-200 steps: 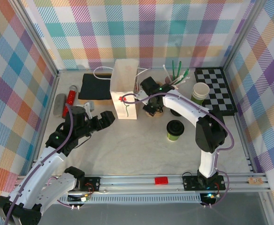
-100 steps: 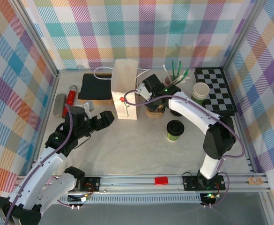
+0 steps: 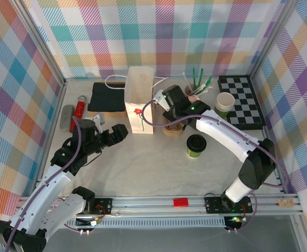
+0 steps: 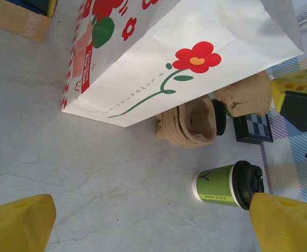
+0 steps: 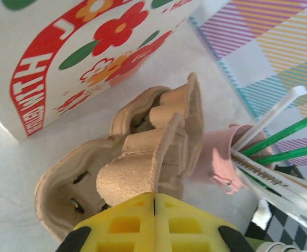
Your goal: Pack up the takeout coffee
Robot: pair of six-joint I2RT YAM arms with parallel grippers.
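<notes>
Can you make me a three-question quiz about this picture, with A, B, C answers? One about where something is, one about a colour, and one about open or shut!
1. Where is the takeout coffee?
A. on the table, outside the white paper bag
B. inside the bag
C. on top of the bag

2. What colour is its lid?
A. white
B. black
C. red

3. The left gripper is:
A. shut on the coffee
B. shut on the bag
C. open, holding nothing

Answers: 1 A, it stands on the bare tabletop; 2 B, a black cap tops the green sides; 3 C, its yellow fingers stand far apart.
</notes>
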